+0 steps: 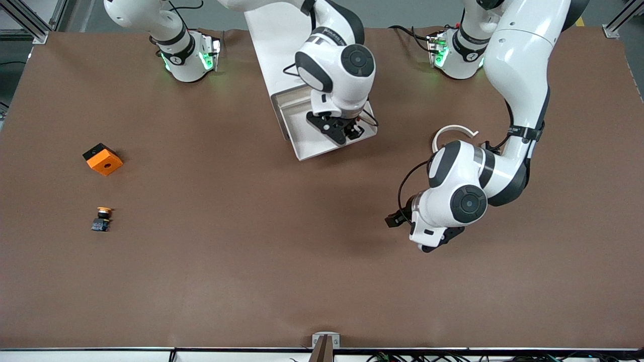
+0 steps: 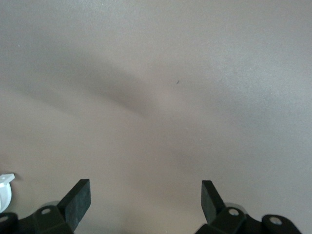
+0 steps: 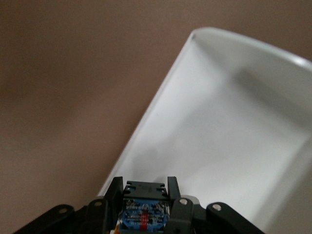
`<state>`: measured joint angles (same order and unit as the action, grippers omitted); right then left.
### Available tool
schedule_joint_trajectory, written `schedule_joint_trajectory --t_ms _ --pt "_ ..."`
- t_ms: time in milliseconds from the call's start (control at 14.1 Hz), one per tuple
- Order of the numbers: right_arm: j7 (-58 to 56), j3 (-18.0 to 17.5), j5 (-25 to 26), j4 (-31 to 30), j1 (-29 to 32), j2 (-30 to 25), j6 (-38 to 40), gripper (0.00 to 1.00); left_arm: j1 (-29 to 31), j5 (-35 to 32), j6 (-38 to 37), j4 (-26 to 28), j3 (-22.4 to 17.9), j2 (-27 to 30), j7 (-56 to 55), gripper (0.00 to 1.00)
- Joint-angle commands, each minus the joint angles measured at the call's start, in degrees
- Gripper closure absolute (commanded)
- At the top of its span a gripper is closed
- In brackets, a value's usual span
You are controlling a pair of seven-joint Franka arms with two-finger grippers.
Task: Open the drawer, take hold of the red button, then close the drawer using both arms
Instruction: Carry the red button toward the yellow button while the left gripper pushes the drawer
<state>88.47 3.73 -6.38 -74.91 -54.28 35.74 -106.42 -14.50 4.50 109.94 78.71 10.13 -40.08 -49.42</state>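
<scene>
The white drawer (image 1: 301, 137) stands pulled open from its white cabinet (image 1: 274, 45) at the middle of the table, toward the robots' bases. My right gripper (image 1: 350, 131) is above the drawer, shut on the button (image 3: 144, 207). In the right wrist view the button's black body and blue base fill the gap between the fingers, with the drawer's white floor (image 3: 234, 136) under them; its cap is hidden. My left gripper (image 1: 395, 219) waits open over bare table toward the left arm's end. Nothing lies between its fingers (image 2: 78, 197), as the left wrist view shows.
An orange cube (image 1: 103, 159) and an orange-capped button (image 1: 102, 218) lie toward the right arm's end of the table. A white curved piece (image 1: 454, 131) lies on the table beside the left arm. Brown table surface (image 1: 282, 261) stretches nearer to the front camera.
</scene>
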Motion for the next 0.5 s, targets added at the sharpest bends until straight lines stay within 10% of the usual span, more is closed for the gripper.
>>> schedule_joint_trajectory --t_ms 0,426 --pt "-10.5 -0.7 -4.8 2.1 7.8 -3.3 3.9 1.0 -0.3 -2.0 1.2 1.5 0.1 1.1 0.7 0.0" --pt "-40.0 -0.1 -4.3 0.4 21.5 -6.1 7.3 1.0 -3.7 -2.6 3.6 7.4 0.1 7.0 0.9 0.0"
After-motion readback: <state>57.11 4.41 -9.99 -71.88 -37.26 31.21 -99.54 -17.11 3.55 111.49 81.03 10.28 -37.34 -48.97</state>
